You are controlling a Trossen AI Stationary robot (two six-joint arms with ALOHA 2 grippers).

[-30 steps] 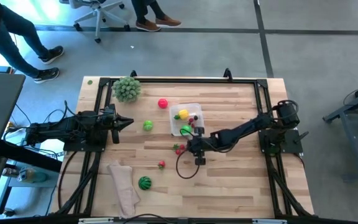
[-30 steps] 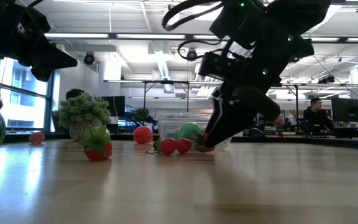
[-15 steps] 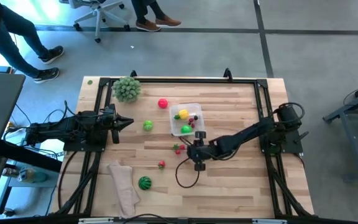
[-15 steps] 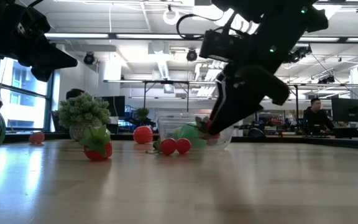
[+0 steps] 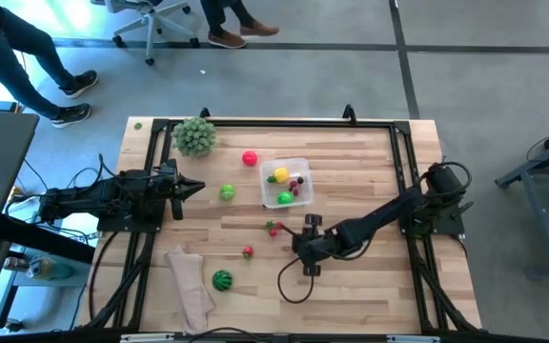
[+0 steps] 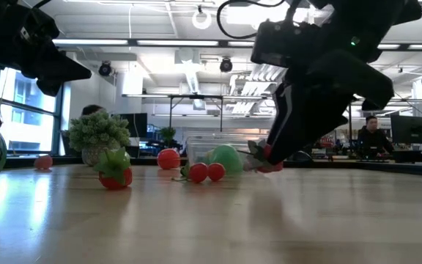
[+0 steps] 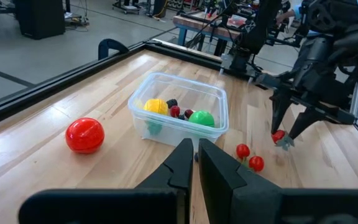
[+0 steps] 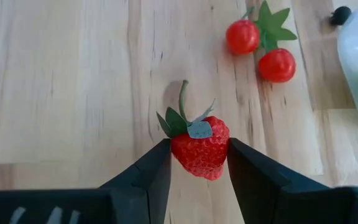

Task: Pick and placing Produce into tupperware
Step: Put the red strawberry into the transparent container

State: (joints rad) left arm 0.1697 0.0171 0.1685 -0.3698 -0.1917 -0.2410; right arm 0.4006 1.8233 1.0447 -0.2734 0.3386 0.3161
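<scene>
My right gripper is shut on a red toy strawberry, hovering near the table's middle, on the near side of the clear square tupperware. The tupperware holds yellow, green and red pieces. A cherry pair lies just left of the gripper. More produce rests on the wood: a red ball, a small green fruit, a small red piece and the striped watermelon. My left gripper waits shut at the table's left side. My right gripper pinches the strawberry by the two sides of its red body, one finger on each side. The fingers slant downward from above. The strawberry's green leaf cap points away from the gripper. The fruit hangs clear of the table.
A pale-green leafy ball stands at the far left corner. A beige cloth lies at the near left. A tiny dark berry lies beside the tupperware wall. A black frame rims the table. Bare wood stretches near and right of the gripper.
My right gripper has risen from the table beside the cherries with the strawberry between its fingers and has moved toward the near edge. The strawberry is now lifted clear. The cherries and the tupperware have stayed where they were.
</scene>
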